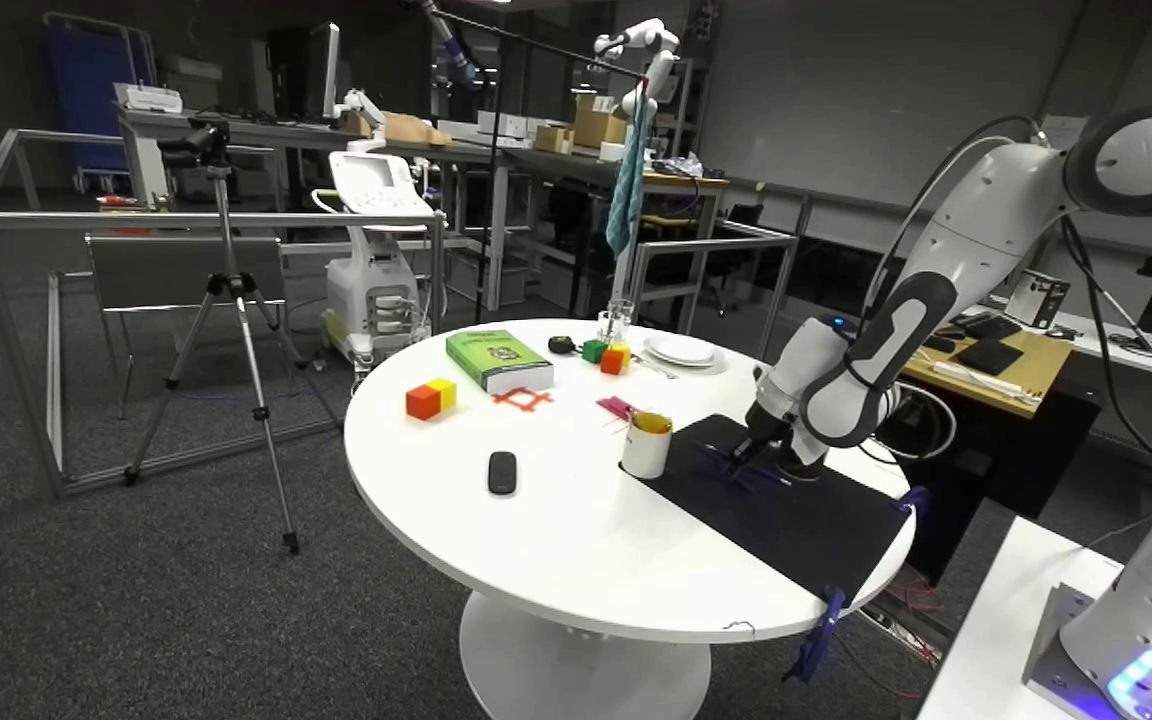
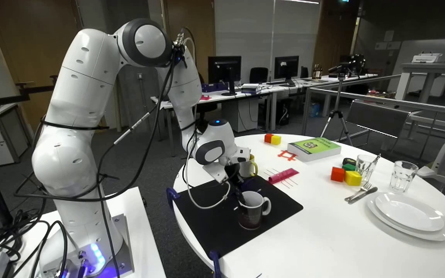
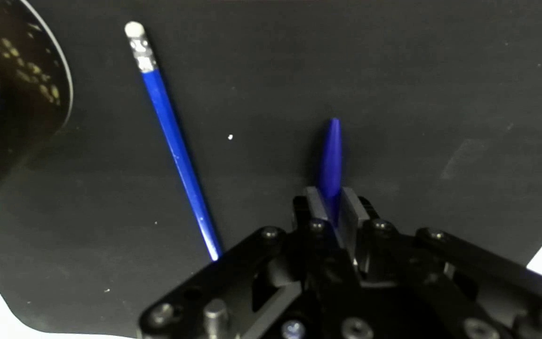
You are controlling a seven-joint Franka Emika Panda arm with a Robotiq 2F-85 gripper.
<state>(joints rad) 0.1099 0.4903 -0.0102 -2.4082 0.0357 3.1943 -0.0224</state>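
In the wrist view a dark blue tapered pen (image 3: pixel 331 155) sticks out from between the pads of my gripper (image 3: pixel 331 203), which press on it from both sides. Its rear part is hidden by the jaws. Left of it a blue pencil (image 3: pixel 180 151) with a white eraser lies on the black mat (image 3: pixel 440 84), apart from the gripper. A dark mug (image 3: pixel 12 108) fills the upper left corner; in an exterior view this mug (image 2: pixel 249 218) stands upright beside the fingers. A white mug with a yellow inside (image 1: pixel 644 455) stands at the mat's edge.
Blue clamps (image 1: pixel 818 635) grip the mat at the table edge. On the white table (image 1: pixel 536 540) are a black handheld device (image 1: pixel 502 473), a green book (image 2: pixel 315 148), coloured cubes (image 2: pixel 337 174), a pink piece (image 2: pixel 283 175), cutlery (image 2: pixel 362 195), glasses (image 2: pixel 403 175) and plates (image 2: pixel 410 212).
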